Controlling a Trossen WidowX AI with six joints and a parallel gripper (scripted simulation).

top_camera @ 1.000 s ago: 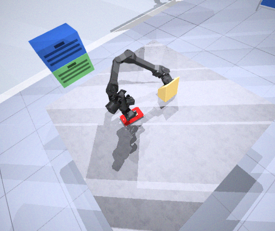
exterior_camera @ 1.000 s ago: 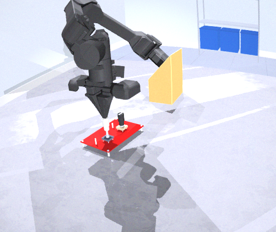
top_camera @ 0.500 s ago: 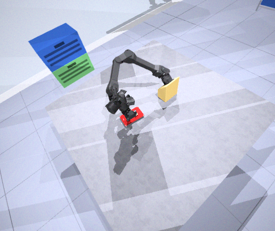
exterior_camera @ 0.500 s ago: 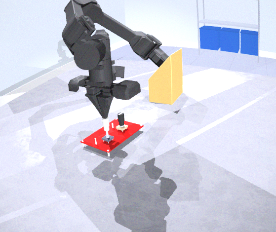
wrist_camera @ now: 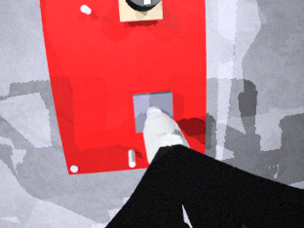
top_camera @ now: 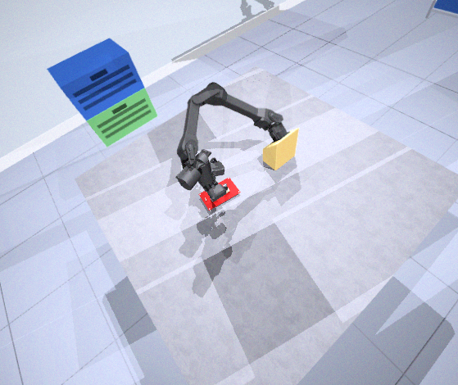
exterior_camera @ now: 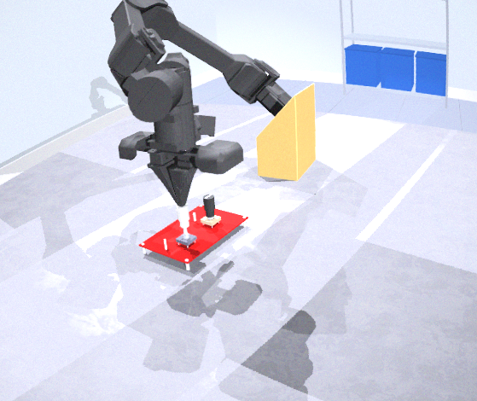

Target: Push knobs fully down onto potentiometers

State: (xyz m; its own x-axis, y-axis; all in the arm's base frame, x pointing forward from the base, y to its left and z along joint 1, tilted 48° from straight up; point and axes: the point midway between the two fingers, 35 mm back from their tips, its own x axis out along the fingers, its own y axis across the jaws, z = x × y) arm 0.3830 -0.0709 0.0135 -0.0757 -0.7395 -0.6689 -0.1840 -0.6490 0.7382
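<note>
The red circuit board (top_camera: 209, 203) (exterior_camera: 229, 217) (wrist_camera: 97, 73) stands level on short white legs. My gripper (exterior_camera: 181, 204) (wrist_camera: 170, 156) is shut, with nothing between its fingers, pointing down with its tips at the top of the white knob (exterior_camera: 183, 217) (wrist_camera: 163, 135). That knob stands upright above the grey potentiometer (exterior_camera: 186, 240) (wrist_camera: 139, 104), with a length of pale shaft showing between them. The black knob (exterior_camera: 208, 206) (wrist_camera: 141, 5) stands on the tan potentiometer (exterior_camera: 204, 222) (wrist_camera: 128, 15); a small bit of pale shaft seems to show under it.
Thin white pins (exterior_camera: 165, 244) (wrist_camera: 132, 158) stand up from the board near the knobs. A yellow angled block (top_camera: 280, 151) (exterior_camera: 283, 147) stands beyond the board, near the arm's base. A blue and green box stack (top_camera: 106, 91) is off to the side.
</note>
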